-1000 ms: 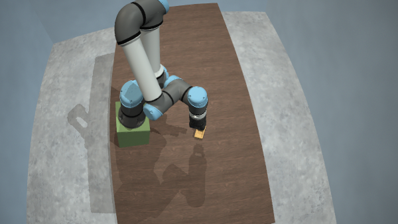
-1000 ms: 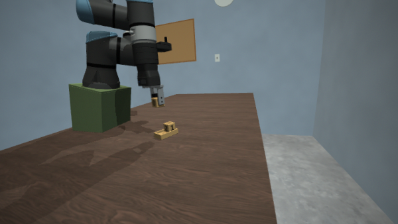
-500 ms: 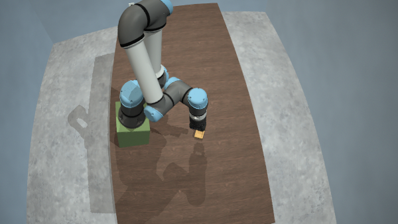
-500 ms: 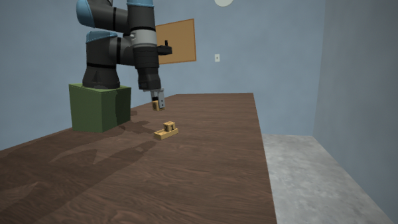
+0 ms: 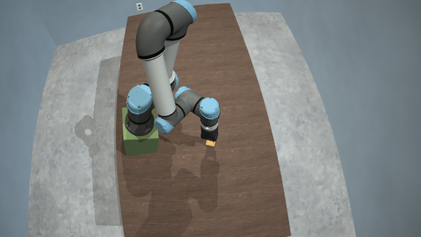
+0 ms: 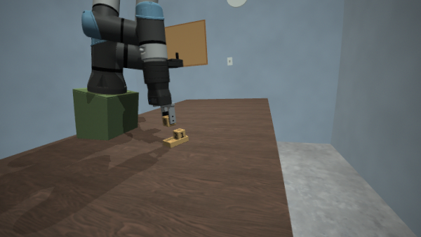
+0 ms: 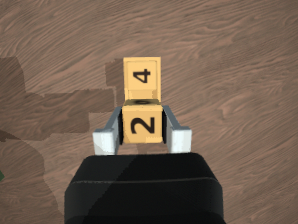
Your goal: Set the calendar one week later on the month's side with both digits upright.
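Shows blue-grey walls [image 5: 379, 87] [image 6: 298, 52] around a mottled grey floor [image 5: 309, 140] [image 6: 326, 182]. Has a long, brown wood-grained surface [image 5: 245, 158] [image 6: 217, 175] [image 7: 225, 75], crossed by soft-edged shadows [image 5: 208, 189] [image 6: 63, 189] [image 7: 60, 110]. Carries on one wall a framed tan board [image 6: 191, 43], a small white switch plate [image 6: 229, 61] just beside it, and higher up, a pale rounded object [image 6: 236, 2], partly cut off. Includes a white socket [image 5: 139, 6] near the surface's far end

One lettered-in-black yellow cube [image 6: 166, 120] [image 7: 142, 124] hangs in my grip above the tray [image 6: 174, 141]; its mate [image 6: 179, 134] [image 7: 142, 77] sits inside.
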Controlling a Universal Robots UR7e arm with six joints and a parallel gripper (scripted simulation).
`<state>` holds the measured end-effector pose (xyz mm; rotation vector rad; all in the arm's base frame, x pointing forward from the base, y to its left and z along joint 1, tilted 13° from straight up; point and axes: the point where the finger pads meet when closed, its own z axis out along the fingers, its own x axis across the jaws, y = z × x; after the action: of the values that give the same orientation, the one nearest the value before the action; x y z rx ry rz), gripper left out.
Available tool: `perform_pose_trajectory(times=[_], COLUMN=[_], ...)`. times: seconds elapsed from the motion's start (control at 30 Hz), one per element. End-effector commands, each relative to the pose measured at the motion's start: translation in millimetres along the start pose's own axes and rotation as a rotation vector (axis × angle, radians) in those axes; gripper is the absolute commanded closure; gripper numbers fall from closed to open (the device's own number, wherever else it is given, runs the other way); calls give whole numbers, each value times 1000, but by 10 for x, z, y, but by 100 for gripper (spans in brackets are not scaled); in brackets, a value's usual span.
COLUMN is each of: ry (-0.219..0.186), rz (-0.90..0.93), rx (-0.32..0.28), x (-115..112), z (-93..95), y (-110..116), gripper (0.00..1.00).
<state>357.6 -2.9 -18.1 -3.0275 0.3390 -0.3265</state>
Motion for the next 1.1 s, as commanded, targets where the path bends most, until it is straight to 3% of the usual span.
perform_pose_trajectory(times=[0.0, 0.37, 1.07], ry=[1, 1, 1], rz=[0, 0, 0], rx=[0, 0, 0], x=[4, 6, 6], z=[127, 215, 218], y=[-2, -3, -3], gripper=[40, 40, 40])
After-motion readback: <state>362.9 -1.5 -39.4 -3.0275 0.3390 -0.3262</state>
